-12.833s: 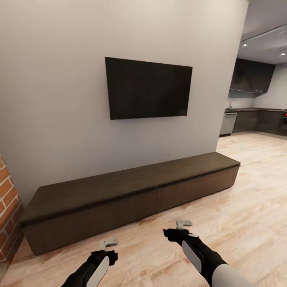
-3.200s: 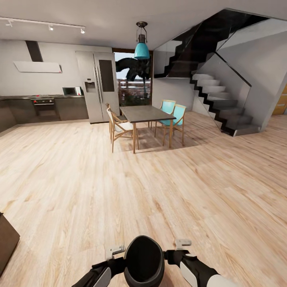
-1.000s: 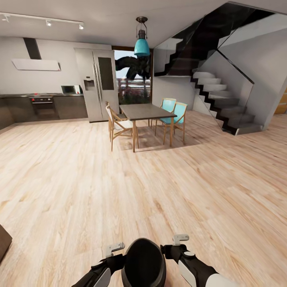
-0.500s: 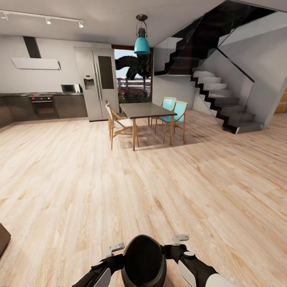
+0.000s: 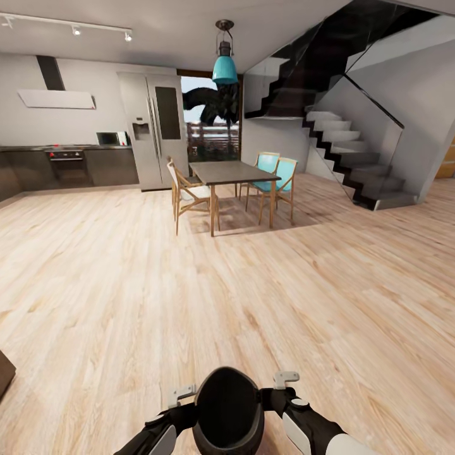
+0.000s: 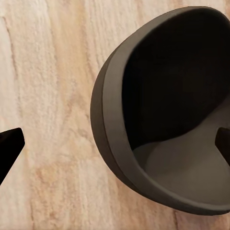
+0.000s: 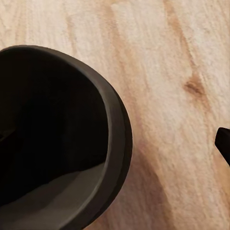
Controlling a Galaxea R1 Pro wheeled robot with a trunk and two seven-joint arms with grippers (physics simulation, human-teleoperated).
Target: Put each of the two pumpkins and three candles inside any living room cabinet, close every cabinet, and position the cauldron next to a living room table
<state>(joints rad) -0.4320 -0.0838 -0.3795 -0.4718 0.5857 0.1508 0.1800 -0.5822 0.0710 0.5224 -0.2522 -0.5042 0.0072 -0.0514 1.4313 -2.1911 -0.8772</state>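
The glossy black cauldron (image 5: 229,407) stands on the wood floor between my two hands, at the bottom centre of the head view, with its mouth facing the camera. My left gripper (image 5: 181,398) and right gripper (image 5: 283,383) flank it. In the left wrist view the cauldron (image 6: 163,110) has its rim between wide-spread fingers (image 6: 9,146), one over the floor and one inside the mouth. The right wrist view has the cauldron (image 7: 57,134) beside a fingertip (image 7: 223,142). A dark-brown cabinet corner (image 5: 4,371) pokes in at the lower left. Pumpkins and candles are out of view.
Ahead stands a tall dining table (image 5: 230,172) with wooden and teal chairs (image 5: 186,197). A fridge (image 5: 153,138) and dark kitchen units (image 5: 69,167) line the far left wall. Stairs (image 5: 354,158) rise at the right. Wood floor (image 5: 240,297) stretches in between.
The whole picture has shifted slightly, so the camera moved; the cabinet corner slid further out at the left. The cauldron stays between both grippers and sits a little higher in the picture.
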